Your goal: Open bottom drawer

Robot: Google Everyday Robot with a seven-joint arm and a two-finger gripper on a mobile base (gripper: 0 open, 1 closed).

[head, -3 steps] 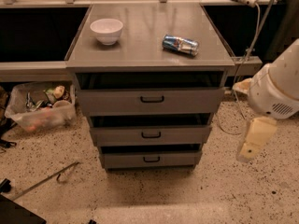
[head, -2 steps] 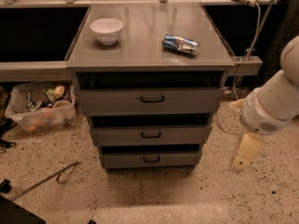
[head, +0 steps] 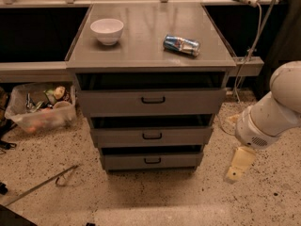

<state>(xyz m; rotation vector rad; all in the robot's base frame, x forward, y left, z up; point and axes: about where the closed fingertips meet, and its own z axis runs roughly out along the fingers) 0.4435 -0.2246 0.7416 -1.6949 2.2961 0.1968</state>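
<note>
The grey metal cabinet point(head: 150, 41) stands in the middle of the camera view with three drawers. The bottom drawer point(head: 127, 162) is the lowest and smallest-fronted, with a small black loop handle point(head: 152, 160). Its front sits about flush with the cabinet. The middle drawer point(head: 188, 136) and the tall top drawer point(head: 108, 101) are above it. My gripper point(head: 236, 166) hangs below the white arm point(head: 273, 112) at the right, over the floor, to the right of the cabinet at about bottom-drawer height, apart from it.
A white bowl point(head: 107, 30) and a lying blue can point(head: 181, 44) are on the cabinet top. A clear plastic bin point(head: 40, 111) of odds sits on the floor at left. A metal rod point(head: 42, 182) lies at front left. A cable point(head: 249, 51) hangs at right.
The arm and gripper have moved down and to the left, closer to the cabinet's right side. The drawers have not moved.
</note>
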